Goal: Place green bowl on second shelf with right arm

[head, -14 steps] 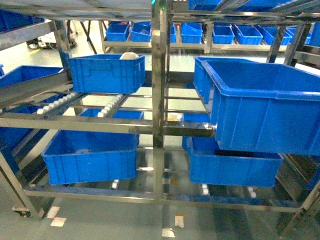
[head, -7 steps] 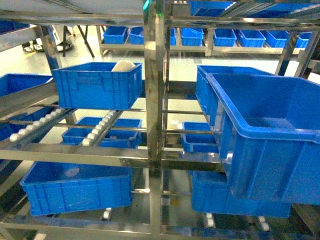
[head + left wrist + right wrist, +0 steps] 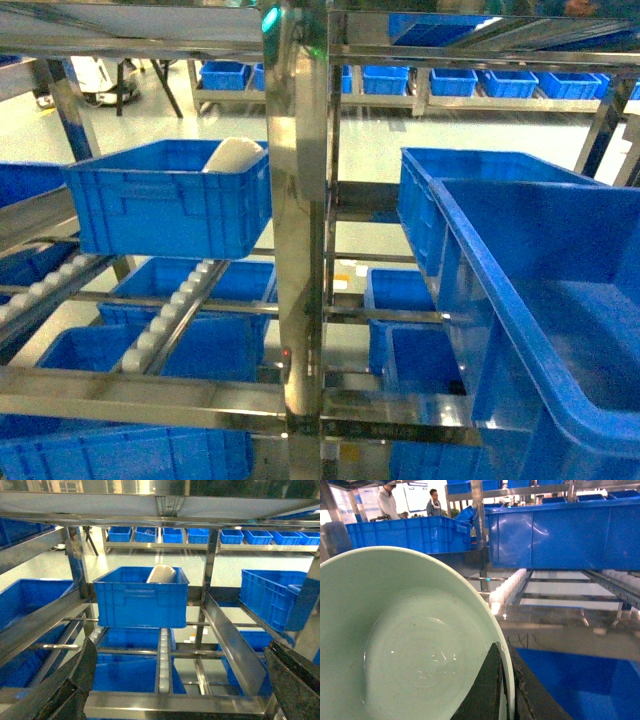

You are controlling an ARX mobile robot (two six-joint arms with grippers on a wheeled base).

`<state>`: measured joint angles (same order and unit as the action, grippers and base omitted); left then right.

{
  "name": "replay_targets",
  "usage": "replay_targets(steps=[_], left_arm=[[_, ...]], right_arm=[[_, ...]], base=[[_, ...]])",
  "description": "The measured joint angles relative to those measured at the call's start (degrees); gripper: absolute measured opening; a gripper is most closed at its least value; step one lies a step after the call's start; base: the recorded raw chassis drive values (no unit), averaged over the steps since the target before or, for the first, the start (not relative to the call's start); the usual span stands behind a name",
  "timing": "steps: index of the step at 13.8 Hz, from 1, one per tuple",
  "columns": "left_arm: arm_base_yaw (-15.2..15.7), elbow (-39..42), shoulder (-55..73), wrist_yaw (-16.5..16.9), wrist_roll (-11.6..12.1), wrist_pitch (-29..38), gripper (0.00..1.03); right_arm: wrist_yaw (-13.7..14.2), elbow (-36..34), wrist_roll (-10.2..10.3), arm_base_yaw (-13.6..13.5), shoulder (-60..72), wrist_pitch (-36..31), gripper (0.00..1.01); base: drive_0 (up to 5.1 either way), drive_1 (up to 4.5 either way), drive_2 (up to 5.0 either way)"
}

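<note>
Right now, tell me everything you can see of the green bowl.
The small round pale mint-green bowl shows only in the right wrist view, filling its lower left. It is smooth, plain and glossy inside, with small highlights, looks like glazed ceramic or plastic, and is empty. A dark finger of the right claw lies inside its rim, which is pinched at that edge. Its underside is hidden.

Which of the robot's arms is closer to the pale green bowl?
The right. Its pincer grips the green bowl by the rim. The left pincer is open, facing the rack, no green bowl in its view.
</note>
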<state>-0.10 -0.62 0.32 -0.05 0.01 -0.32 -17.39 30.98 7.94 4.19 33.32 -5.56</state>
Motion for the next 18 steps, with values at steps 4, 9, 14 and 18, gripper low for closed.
replay_targets(steps=[4, 9, 14, 18], left_arm=[[0.0, 0.0, 0.0, 0.0, 0.0, 0.1, 0.98], [0.0, 0.0, 0.0, -0.2, 0.0, 0.0, 0.98], [0.0, 0.0, 0.0, 0.0, 0.0, 0.0, 0.98], [0.0, 0.0, 0.0, 0.0, 0.0, 0.1, 0.98]], right_arm=[[0.0, 0.0, 0.0, 0.0, 0.4, -0.1, 0.02], [-0.2, 0.0, 0.0, 0.0, 0.3, -0.1, 0.02], [0.2, 0.0, 0.0, 0.3, 0.2, -0.1, 0.02], [0.1, 0.0, 0.0, 0.3, 0.2, -0.1, 0.02]], base=[[-0.2, 4.16, -4.5], [4.5, -3.68, -1.1], [1.8, -0.86, -0.9], [0.0, 0.00, 0.0]])
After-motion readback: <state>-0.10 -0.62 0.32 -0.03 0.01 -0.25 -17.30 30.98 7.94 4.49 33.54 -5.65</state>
